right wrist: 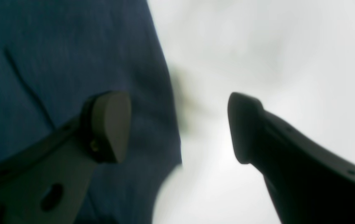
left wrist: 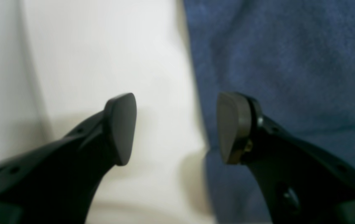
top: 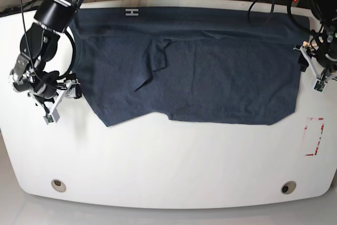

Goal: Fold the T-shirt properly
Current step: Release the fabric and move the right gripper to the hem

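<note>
A dark blue T-shirt (top: 210,77) lies spread sideways across the far half of a white table (top: 168,167), already folded lengthwise, with one sleeve tucked over the body. The left gripper (left wrist: 177,128) hangs at one short end of the shirt, jaws parted and holding nothing, one pad over cloth and the other over bare table. The right gripper (right wrist: 179,127) sits at the opposite end, likewise released, straddling the fabric edge. The step in hand looks like lining up for the next fold. Next, each gripper probably needs to lower, pinch its edge, then carry the cloth across without bunching it
</note>
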Available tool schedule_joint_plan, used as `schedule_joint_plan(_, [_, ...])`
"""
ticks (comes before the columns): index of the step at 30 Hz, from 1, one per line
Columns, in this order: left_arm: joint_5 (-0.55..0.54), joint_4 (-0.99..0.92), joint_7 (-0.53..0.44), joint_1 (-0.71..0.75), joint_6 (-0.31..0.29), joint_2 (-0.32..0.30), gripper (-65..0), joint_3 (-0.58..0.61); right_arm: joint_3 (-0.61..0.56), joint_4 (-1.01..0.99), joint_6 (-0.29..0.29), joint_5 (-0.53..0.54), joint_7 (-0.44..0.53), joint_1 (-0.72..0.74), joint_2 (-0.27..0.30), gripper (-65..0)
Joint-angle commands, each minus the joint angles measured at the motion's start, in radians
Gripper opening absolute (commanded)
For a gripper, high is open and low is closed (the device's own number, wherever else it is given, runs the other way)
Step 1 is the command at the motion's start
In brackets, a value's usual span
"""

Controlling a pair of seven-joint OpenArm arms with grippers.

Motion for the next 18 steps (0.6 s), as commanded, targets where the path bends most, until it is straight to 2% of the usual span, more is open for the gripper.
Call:
schedule_joint_plan(1, [-0.012, -0.025, -0.027, -0.060, 0.007, -0.018, -27.2, -0.006, -0.031, -0.046, 0.001, -0.023, 0.070, 0.077, 0.014, -18.4])
schedule_joint_plan(9, [-0.013, -0.113, -0.036, -0.200, 0.007, -0.015, -27.2, -0.011, -0.134, -0.388, 0.001, -0.118, 0.309, 0.260, 0.016, -18.4])
schedule_joint_plan(13, [-0.012, -0.134, -0.100, -0.228, 0.007, 0.009, -27.2, -0.011, -0.184, -0.569, 0.001, -0.145, 0.449, 0.320, 0.031, -18.4])
schedule_joint_plan(18, [-0.012, -0.163, -0.156, -0.229, 0.055, 0.017, -26.8, -0.011, -0.247, -0.780, 0.001, -0.151, 0.604, 0.378, 0.042, -18.4])
